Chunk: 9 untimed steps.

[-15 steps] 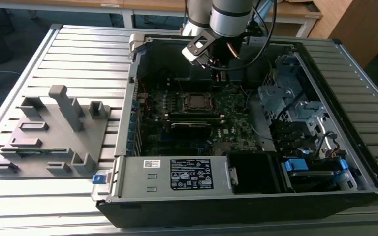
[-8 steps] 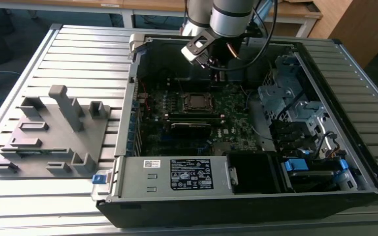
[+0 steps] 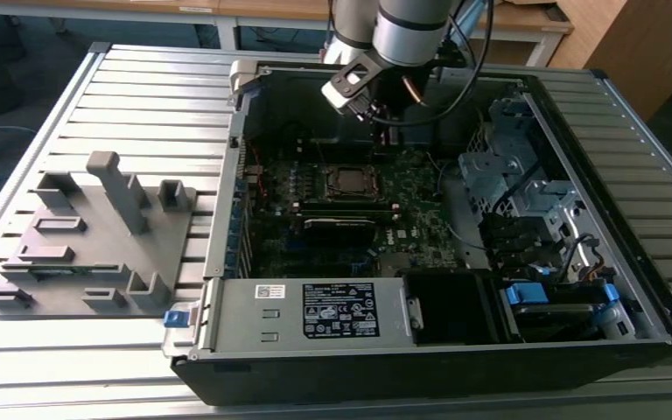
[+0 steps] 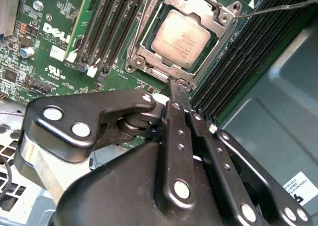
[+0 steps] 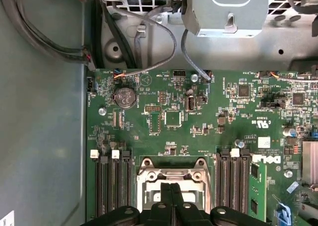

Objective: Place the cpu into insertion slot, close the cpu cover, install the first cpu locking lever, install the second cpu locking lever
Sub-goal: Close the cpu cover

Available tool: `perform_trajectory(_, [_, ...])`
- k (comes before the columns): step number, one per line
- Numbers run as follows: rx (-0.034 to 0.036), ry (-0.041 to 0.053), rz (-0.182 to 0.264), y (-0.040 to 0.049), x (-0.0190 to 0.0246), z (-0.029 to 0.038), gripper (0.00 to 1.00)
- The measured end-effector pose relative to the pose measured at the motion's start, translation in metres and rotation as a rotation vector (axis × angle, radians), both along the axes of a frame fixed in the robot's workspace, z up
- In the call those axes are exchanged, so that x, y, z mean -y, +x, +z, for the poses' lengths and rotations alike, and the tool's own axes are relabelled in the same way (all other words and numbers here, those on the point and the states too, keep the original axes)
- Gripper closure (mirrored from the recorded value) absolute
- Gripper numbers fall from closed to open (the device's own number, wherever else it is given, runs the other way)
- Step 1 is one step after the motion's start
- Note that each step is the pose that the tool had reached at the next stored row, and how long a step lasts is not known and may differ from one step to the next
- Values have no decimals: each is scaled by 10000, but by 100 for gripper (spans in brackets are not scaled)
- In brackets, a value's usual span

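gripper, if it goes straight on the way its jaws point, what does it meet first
Probably the near rim of the cpu cover framing the cpu; the gripper aims there with jaws shut. Depth is unclear.

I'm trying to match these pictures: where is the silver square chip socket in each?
Exterior view: socket in the middle of the open computer.
Second wrist view: socket just beyond the hand.
First wrist view: socket partly behind the hand.
Shared landmark: black memory slots flanking it.
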State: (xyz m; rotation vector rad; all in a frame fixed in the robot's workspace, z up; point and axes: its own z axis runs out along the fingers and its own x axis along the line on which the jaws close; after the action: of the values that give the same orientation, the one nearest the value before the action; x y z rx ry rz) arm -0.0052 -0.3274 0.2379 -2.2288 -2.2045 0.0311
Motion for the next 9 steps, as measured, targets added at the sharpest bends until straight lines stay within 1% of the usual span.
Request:
perform_trajectory(5, [43, 47, 55, -53, 0, -20, 90])
perform_trajectory(9, [81, 90, 119, -78, 1, -51, 90])
